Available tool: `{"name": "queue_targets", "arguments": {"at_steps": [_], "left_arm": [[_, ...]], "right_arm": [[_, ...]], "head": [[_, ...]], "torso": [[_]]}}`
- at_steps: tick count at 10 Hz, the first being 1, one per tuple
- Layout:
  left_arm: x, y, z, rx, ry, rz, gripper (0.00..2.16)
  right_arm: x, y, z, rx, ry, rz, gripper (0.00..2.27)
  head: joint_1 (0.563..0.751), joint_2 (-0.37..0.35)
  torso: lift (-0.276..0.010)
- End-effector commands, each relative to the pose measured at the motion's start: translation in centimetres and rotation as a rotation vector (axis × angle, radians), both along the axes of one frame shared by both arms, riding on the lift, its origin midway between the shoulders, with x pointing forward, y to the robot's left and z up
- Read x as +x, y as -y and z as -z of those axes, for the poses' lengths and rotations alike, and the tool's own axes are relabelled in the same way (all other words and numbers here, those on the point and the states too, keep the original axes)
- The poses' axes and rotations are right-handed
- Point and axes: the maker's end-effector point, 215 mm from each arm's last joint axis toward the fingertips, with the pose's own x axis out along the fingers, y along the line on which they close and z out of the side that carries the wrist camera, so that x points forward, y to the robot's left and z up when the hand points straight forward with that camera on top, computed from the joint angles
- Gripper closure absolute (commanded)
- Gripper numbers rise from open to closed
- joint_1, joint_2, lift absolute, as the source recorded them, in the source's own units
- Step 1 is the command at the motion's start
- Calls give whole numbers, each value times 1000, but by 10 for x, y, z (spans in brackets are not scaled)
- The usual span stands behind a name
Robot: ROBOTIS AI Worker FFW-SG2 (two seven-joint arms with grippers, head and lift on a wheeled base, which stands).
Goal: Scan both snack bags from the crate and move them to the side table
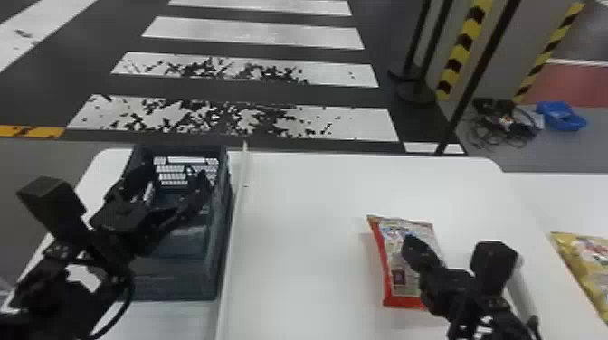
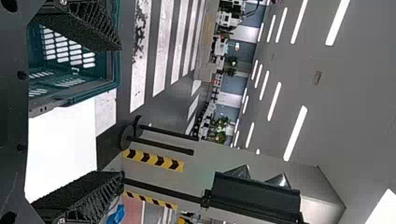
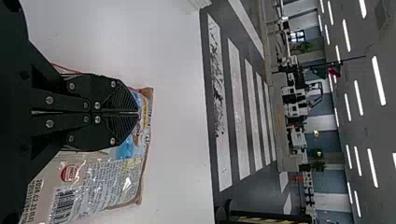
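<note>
The crate [image 1: 172, 281] is of hard blue-grey plastic, box-shaped, with many small slots cut in its wall. It stands at the left part of the white table [image 1: 307, 203], which is smooth and has a rounded corner. The left gripper [image 1: 176, 174] is over the crate; its two black fingers are wide apart, with a ribbed texture on the inside, and it is released. What lies on the floor of the crate I cannot tell, because the gripper covers a part of it.

The red-edged snack bag [image 1: 390, 235] lies on the same table, well apart from the crate. It is of thin shiny film, a little wrinkled and puffed, with a flat sealed end and a barcode. The right gripper [image 1: 410, 246] is above this bag, and its fingers are clenched together, ribbed near the tips. If they touch the film, I cannot tell.

The yellow snack bag [image 1: 588, 257] is partly seen at the right edge of the head view, by the side table [image 1: 561, 199], which is also white and smooth.

I count one crate, two bags and two grippers. On the floor behind there is one blue plastic container [image 1: 561, 116], beside a heap of dark cables [image 1: 502, 124].
</note>
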Motion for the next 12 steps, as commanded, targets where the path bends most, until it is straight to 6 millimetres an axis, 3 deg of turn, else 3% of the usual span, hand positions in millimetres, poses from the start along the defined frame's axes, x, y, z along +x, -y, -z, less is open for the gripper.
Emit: {"name": "queue_targets", "arguments": {"at_steps": [1, 8, 10, 12], "left_arm": [[1, -3, -2, 1, 3, -5, 36], [2, -10, -3, 2, 8, -16, 36], [3, -9, -7, 0, 14, -15, 36], [1, -6, -20, 0, 38, -9, 36]], "right_arm": [[-1, 1, 8, 1, 5, 5, 2162], [-2, 6, 41, -18, -1, 0, 2162], [0, 12, 20, -4, 39, 12, 2155], [0, 18, -25, 13, 88, 13, 2148]], "head": [[695, -76], [695, -66], [695, -70], [695, -78]], "torso": [[-95], [-95], [-95], [-95]]}}
